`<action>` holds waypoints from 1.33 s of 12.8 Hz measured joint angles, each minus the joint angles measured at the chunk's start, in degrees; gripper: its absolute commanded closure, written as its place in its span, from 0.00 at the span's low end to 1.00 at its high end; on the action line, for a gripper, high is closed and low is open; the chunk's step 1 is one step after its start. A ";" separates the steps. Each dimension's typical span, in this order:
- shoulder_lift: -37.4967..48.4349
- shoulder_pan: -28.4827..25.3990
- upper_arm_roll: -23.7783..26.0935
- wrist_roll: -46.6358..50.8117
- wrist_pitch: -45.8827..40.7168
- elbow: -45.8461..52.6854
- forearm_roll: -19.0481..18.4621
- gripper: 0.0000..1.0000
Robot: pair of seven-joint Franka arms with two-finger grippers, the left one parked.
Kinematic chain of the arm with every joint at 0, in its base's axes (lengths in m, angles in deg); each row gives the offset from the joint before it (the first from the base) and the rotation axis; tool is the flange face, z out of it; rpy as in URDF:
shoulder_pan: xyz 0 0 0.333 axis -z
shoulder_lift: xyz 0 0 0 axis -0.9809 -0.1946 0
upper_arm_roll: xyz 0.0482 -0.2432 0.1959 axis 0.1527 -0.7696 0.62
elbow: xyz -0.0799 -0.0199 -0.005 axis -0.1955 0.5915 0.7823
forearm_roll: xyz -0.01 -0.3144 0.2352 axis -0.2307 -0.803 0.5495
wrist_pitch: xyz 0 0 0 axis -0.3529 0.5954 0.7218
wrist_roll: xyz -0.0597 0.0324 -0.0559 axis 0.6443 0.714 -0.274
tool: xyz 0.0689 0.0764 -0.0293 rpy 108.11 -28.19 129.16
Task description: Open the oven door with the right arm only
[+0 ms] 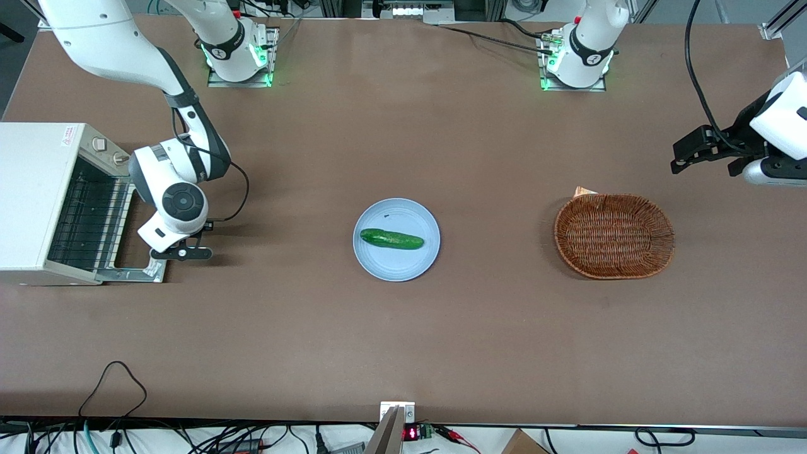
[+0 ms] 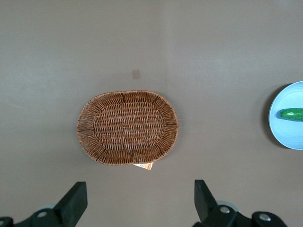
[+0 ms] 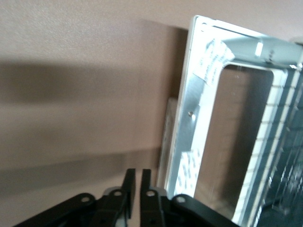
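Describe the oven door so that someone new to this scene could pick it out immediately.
Start at the white oven at the working arm's end of the table. The oven door is the flat panel folded down onto the table in front of its open, racked cavity, with the right arm's end effector just above its outer edge, fingers nearly together. Its shiny metal frame around a window sets it apart from the white box body.

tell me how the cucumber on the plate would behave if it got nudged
The cucumber looks round and elongated, so it would probably roll across the smooth blue plate. Its glossy skin may be slippery. The gripper sits by the opened oven door, well away from it.
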 measured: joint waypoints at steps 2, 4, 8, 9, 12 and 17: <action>1.34 -0.69 0.75 -1.43 -5.20 2.58 5.69 0.01; 2.95 -1.47 1.19 -4.78 -12.64 7.23 14.29 0.01; 5.21 -1.69 0.81 -13.80 -31.48 20.23 25.96 0.01; 5.63 -1.67 0.23 -15.30 -34.56 22.83 27.73 0.01; 6.64 -1.67 -3.59 -21.28 -41.84 29.34 33.77 0.01; 14.96 -1.29 -7.43 -30.22 -39.53 30.30 37.86 0.01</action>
